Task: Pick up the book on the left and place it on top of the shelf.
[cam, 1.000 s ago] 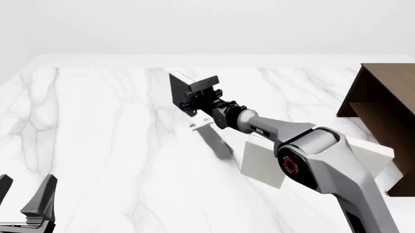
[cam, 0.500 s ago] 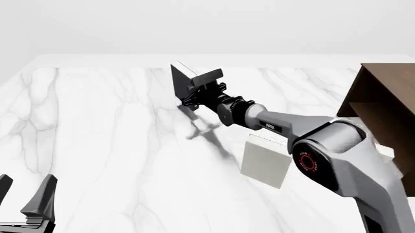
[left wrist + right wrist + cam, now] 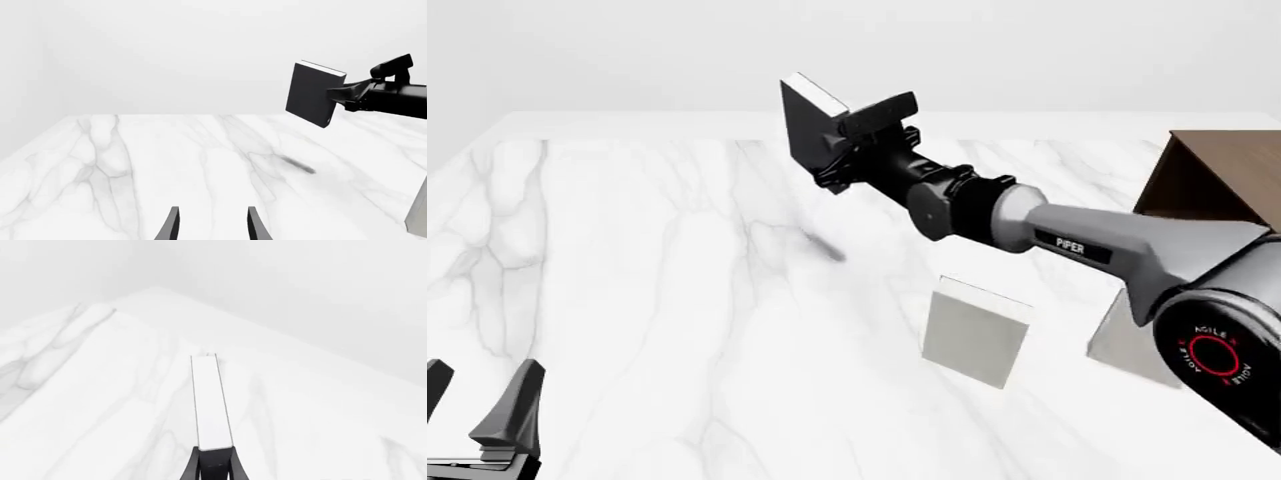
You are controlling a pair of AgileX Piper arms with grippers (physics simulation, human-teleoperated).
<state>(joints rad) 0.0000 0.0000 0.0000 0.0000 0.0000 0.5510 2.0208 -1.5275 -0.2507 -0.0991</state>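
The black book [image 3: 807, 135] with a light grey page edge hangs in the air above the marble table, upright and slightly tilted. My right gripper [image 3: 851, 150] is shut on it, the arm reaching in from the right. The left wrist view has the book [image 3: 310, 95] lifted clear of the table, its small shadow below. The right wrist view looks along the book's pale page edge [image 3: 210, 402], pinched between the fingers. The dark brown shelf [image 3: 1214, 185] stands at the table's right edge. My left gripper [image 3: 474, 405] rests open at the near left, holding nothing.
A light grey-white book [image 3: 974, 332] stands upright on the table near the middle right. Another pale book [image 3: 1128, 350] shows partly behind the right arm, close to the shelf. The marble table [image 3: 627, 260] stretches to the left.
The right gripper has lifted the black book higher and slightly to the right. The right arm has moved up and to the right. The left gripper has not moved.
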